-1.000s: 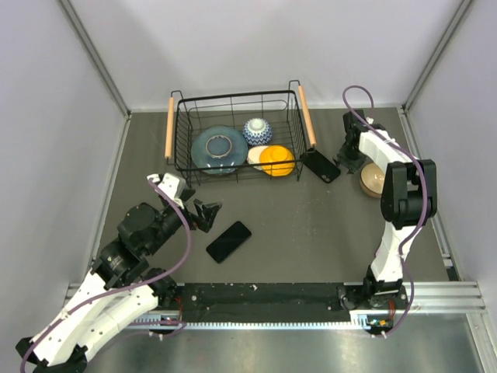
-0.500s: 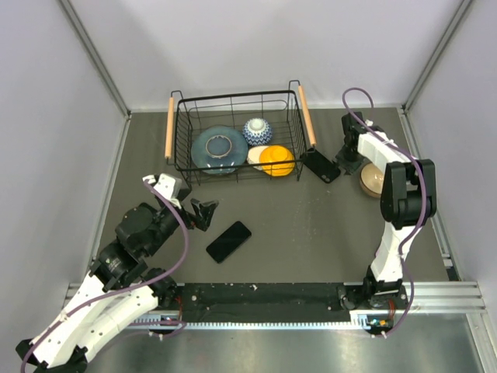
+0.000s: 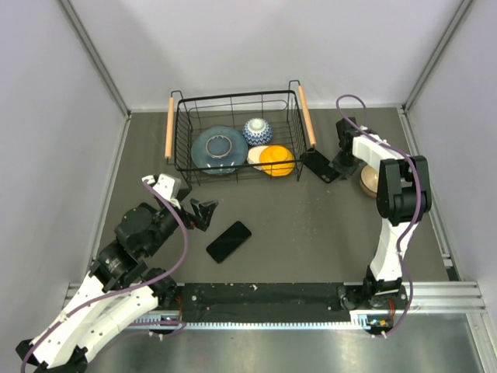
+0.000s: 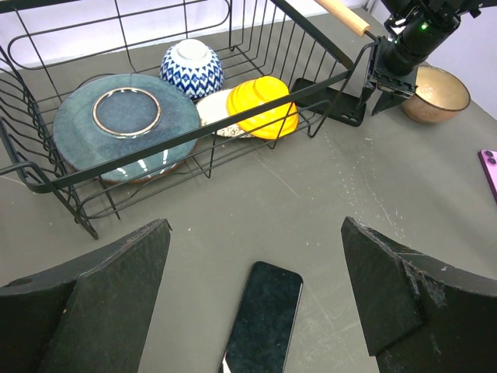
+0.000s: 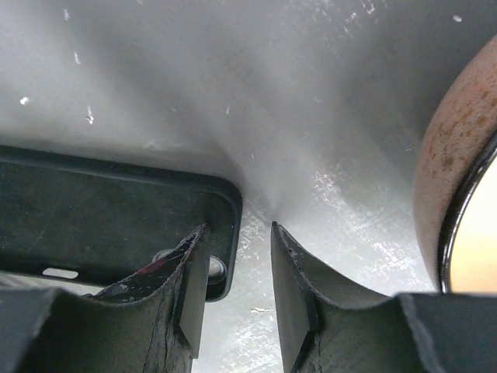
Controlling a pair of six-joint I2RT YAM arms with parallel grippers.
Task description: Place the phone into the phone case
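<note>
I count two phones: one black phone (image 3: 228, 242) and one purple phone (image 4: 491, 171). There is one phone case (image 3: 319, 165) and one wire basket (image 3: 307, 116). The bowls are three, a patterned bowl (image 4: 191, 68), a yellow bowl and a brown bowl (image 4: 439, 93). The plates are two: teal plate (image 4: 124, 124), white plate (image 4: 213, 110).

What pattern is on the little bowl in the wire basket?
Blue and white diamond pattern; the small bowl shows best in the left wrist view.

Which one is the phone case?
Find the wire basket at the back. At its front right corner, beside a brown bowl, lies the phone case. It is dull and hollow with a raised rim, unlike the shiny flat phone lying nearer the front.
</note>
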